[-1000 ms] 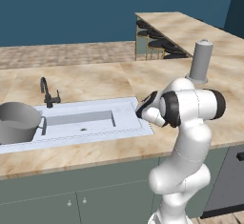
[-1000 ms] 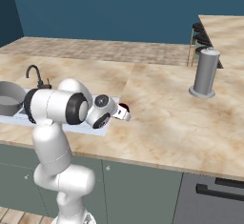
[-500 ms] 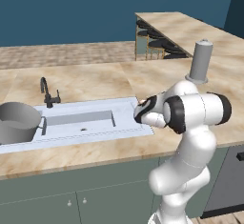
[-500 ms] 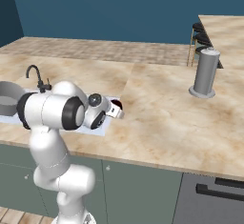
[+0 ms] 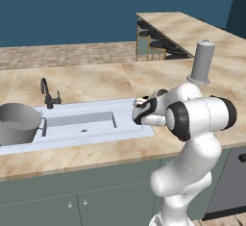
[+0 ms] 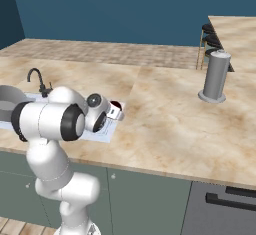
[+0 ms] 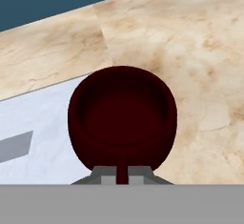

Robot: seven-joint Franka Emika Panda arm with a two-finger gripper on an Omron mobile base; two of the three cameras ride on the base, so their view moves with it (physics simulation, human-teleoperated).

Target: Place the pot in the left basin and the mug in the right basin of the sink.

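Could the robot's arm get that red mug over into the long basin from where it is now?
Probably yes. The gripper is shut on the mug, right at the sink's near end. The right basin looks open, with nothing in the way, and the pot sits at the far end.

A beige marble bench [image 5: 96, 83] runs across the kitchen, its top veined in pale brown. Beneath the bench, grey-green cabinet doors [image 5: 72, 196] carry small round knobs. To the right of those doors sits a dark appliance front [image 6: 220, 206] with a black bar handle. On the bench stands a tall grey cylinder [image 6: 215, 76] with a domed top. Behind the cylinder a second marble counter [image 5: 182, 28] juts out, with dark round stools [image 5: 153, 42] tucked beside it. Behind the bench rises a plain deep-blue wall [image 5: 72, 8]. The light is even and soft.
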